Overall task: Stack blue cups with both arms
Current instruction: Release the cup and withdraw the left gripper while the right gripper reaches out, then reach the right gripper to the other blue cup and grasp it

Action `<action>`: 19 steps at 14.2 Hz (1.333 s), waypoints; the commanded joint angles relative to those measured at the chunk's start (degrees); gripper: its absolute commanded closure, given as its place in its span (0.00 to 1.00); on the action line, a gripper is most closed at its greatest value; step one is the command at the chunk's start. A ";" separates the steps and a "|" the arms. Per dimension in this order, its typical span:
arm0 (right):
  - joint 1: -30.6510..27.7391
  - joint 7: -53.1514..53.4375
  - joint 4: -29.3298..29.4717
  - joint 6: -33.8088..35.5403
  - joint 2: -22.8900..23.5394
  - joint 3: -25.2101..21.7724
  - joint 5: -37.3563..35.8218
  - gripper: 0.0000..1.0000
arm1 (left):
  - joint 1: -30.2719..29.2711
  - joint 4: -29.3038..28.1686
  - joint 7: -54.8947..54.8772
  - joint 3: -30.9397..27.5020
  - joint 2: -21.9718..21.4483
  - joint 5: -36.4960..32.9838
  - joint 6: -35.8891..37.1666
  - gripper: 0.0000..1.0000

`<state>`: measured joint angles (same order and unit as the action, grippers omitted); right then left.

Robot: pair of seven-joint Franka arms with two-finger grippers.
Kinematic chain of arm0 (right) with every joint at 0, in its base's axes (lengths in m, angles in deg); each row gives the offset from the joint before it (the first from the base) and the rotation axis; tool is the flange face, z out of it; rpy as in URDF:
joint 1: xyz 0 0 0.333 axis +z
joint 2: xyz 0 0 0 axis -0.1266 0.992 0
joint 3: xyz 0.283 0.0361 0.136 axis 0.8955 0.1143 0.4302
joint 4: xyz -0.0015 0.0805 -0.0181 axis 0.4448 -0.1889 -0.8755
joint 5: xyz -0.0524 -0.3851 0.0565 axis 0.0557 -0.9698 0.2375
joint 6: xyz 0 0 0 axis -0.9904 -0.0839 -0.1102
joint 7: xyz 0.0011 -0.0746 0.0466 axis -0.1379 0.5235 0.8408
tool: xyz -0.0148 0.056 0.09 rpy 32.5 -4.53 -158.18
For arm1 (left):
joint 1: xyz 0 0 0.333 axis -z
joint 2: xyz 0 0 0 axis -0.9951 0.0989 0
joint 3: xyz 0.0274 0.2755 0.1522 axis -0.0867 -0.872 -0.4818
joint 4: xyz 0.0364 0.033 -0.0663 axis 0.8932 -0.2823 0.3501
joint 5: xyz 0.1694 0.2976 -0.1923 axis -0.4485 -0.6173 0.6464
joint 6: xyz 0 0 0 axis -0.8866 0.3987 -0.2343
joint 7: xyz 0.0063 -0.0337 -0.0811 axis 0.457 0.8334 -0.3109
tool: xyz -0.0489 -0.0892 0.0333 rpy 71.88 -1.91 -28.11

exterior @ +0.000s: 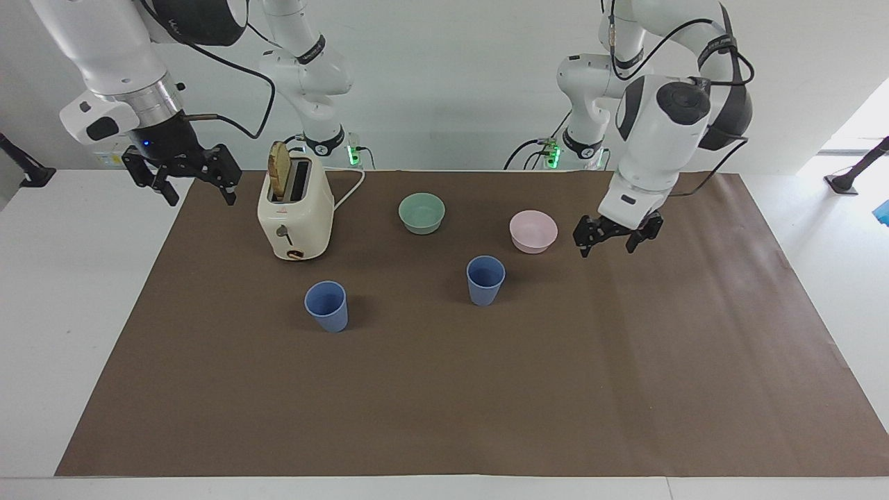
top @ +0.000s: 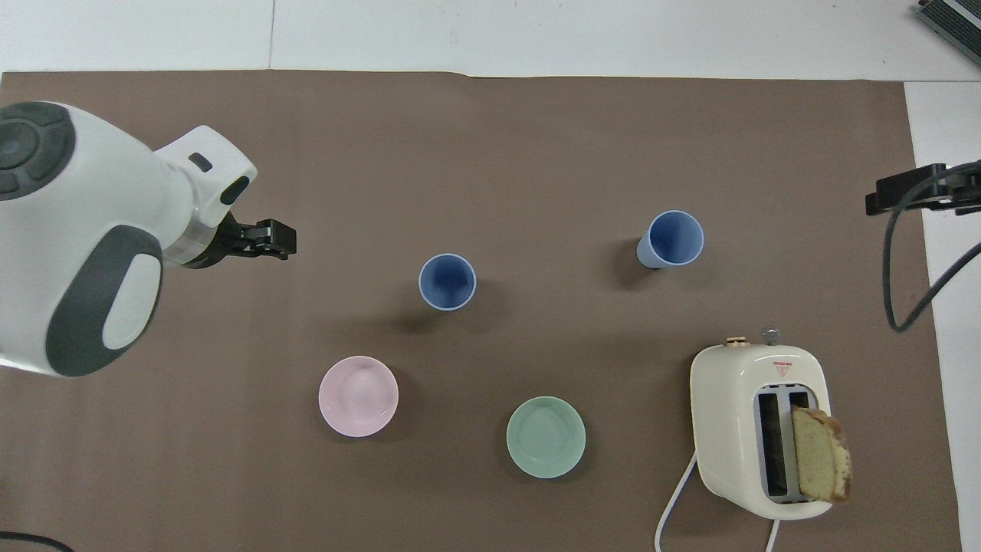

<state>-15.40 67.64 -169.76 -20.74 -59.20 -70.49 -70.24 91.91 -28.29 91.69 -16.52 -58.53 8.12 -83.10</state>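
Two blue cups stand upright and apart on the brown mat. One cup (exterior: 485,280) (top: 447,281) is near the middle. The other cup (exterior: 326,305) (top: 674,238) stands toward the right arm's end, farther from the robots than the toaster. My left gripper (exterior: 615,239) (top: 280,239) hangs open and empty over bare mat, well clear of the middle cup, toward the left arm's end. The right gripper (exterior: 184,184) (top: 881,201) waits open and raised over the mat's edge beside the toaster.
A pink bowl (exterior: 533,231) (top: 358,396) and a mint-green bowl (exterior: 421,212) (top: 546,437) sit nearer to the robots than the cups. A cream toaster (exterior: 295,215) (top: 759,429) holds a bread slice (exterior: 280,169) (top: 820,455).
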 commanded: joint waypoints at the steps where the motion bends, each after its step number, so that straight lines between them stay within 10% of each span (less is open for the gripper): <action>1: 0.22 1.00 -5.67 -5.37 -1.54 0.39 0.98 0.00 | -4.23 -0.66 -8.48 0.35 -4.15 -0.19 4.86 0.00; 10: 4.52 1.09 -15.16 -20.32 6.81 0.66 1.07 0.00 | -8.64 10.76 -16.86 -0.35 -7.58 0.69 18.92 0.00; 19: 6.11 0.21 -21.49 -27.71 10.24 0.66 0.98 0.00 | -11.27 11.64 -12.20 -0.09 -7.67 5.00 16.83 0.00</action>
<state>-9.29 67.71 -188.56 -45.82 -48.21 -69.91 -69.85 81.37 -18.58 78.62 -16.97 -66.59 12.18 -65.99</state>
